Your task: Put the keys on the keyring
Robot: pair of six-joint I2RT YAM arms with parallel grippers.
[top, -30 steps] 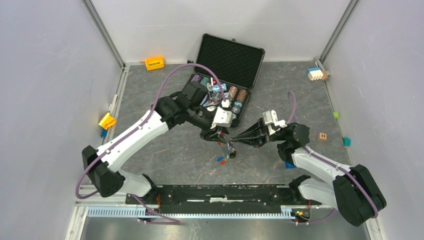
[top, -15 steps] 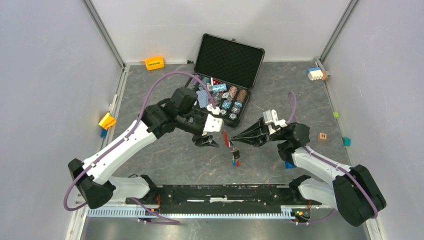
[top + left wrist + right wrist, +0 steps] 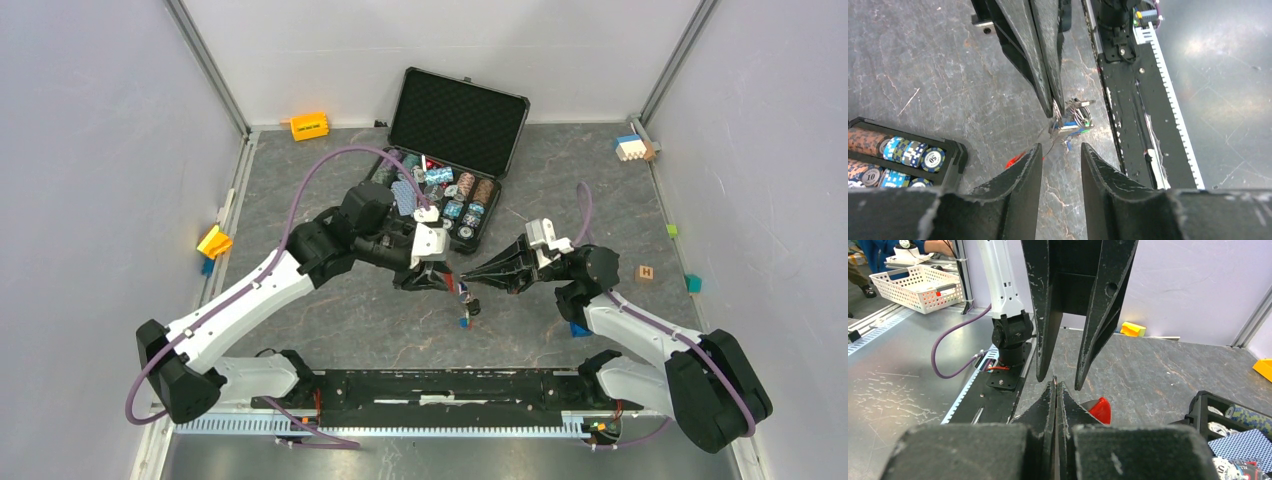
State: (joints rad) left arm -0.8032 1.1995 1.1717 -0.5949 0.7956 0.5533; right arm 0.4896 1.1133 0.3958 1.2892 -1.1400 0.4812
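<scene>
While bare grey table [image 3: 340, 320] lies open on the near side as far as the black rail [image 3: 440, 385], the back is hemmed by the open chip case [image 3: 455, 110], whose near wall stands just behind the left gripper [image 3: 445, 282]; the walls and the blocks scattered along them are well apart from both arms. The right gripper [image 3: 468, 283] has its fingers pressed together, pinching the thin ring of the keyring [image 3: 1099, 410] at their very tip, with the red fob sticking out to one side and the keys [image 3: 1074, 120] dangling in a small bunch just under the tip, clear of the table. The left gripper's fingers are spread, pinching nothing, and point straight at the right's tip from the other side. The bunch hangs just beyond their ends, and the fob shows past the edge of one finger, not between them. Half a second ago the left gripper stood almost where it is now, with the fob in plain sight in the gap between the arms; it has since turned a little, while the right gripper has kept its place.
</scene>
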